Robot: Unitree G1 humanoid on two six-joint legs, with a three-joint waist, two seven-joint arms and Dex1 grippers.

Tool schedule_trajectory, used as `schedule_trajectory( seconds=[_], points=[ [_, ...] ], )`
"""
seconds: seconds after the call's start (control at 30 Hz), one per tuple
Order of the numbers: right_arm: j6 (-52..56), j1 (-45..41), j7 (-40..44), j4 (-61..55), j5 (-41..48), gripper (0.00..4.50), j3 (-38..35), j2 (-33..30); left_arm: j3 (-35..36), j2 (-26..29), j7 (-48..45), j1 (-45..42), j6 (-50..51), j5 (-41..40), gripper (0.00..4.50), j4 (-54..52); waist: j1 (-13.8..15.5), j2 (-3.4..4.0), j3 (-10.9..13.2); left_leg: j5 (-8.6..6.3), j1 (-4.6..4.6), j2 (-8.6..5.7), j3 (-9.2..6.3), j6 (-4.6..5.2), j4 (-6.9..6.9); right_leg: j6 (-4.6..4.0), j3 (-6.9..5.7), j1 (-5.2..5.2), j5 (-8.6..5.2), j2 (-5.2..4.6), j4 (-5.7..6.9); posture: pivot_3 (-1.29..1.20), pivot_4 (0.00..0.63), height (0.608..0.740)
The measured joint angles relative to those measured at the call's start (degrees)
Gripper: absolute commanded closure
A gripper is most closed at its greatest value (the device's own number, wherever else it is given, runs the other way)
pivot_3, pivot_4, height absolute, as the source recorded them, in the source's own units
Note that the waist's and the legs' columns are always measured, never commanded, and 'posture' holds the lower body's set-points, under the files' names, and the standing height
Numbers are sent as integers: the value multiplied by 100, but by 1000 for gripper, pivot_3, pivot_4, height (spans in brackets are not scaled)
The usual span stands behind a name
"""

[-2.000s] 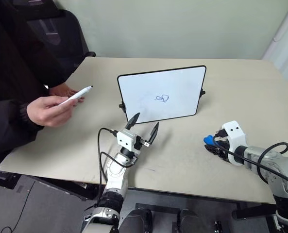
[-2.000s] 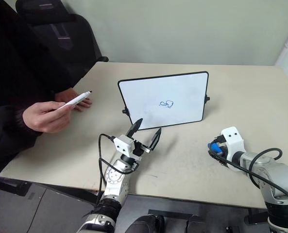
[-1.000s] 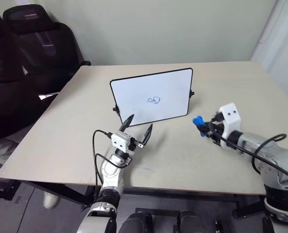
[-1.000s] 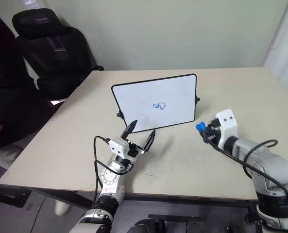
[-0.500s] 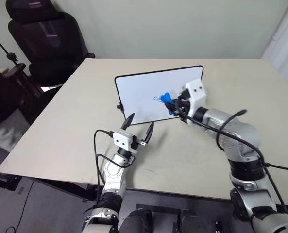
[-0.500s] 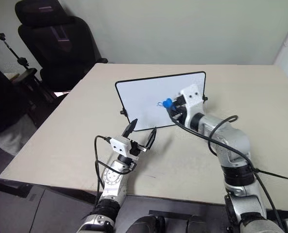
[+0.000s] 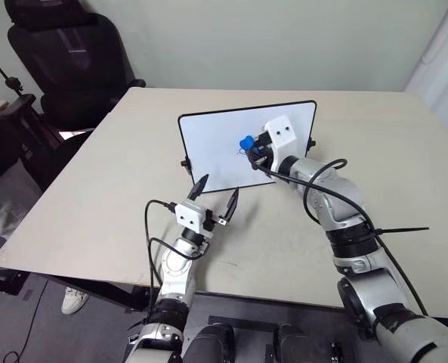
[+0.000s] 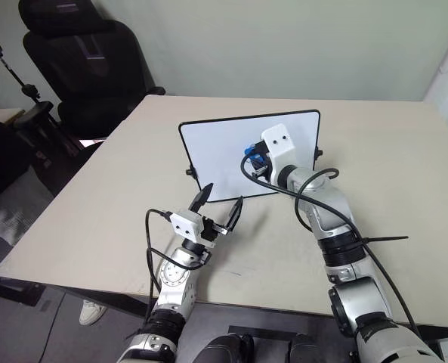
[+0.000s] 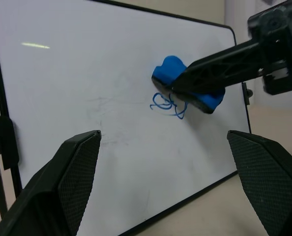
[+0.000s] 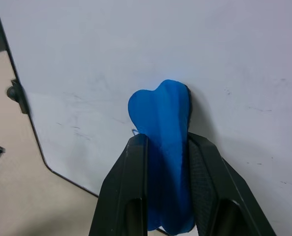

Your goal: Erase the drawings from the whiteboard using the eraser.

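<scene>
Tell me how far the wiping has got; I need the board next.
Done: the right gripper has its jaws shut on the eraser. In hand: the eraser sits at the whiteboard, by the drawings. Left: the scribble is not wiped off yet. The left gripper waits open.

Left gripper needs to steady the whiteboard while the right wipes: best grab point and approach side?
Judging by its pose, take the whiteboard by the bare left edge of its frame, coming from the left. It stands tilted on side feet, and the right gripper presses the eraser mid-board by the drawings. The left gripper already hangs open below that corner.
</scene>
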Motion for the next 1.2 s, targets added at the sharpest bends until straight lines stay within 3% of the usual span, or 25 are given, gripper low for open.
schedule_trajectory(
  seconds=[0.63,0.9,1.2],
  points=[
    [-46,277,242,378,-399,3438,81,51,35,78,2,298,-350,-65,0,-149,-102,9,-5,2,8,8,1,-11,-2,-1,0,-5,-8,8,2,0,150,740],
    [-101,-415,238,78,-344,3438,-374,105,240,124,-151,-250,-743,-201,0,992,-106,31,-16,-17,78,14,1,-39,-47,-1,3,40,-1,7,6,0,150,740],
    [-80,-163,256,249,-457,3438,-118,192,446,165,-429,-430,-1166,-360,0,1617,-122,91,-57,-22,109,15,1,-47,-101,-9,4,48,0,8,7,0,150,740]
  ],
)
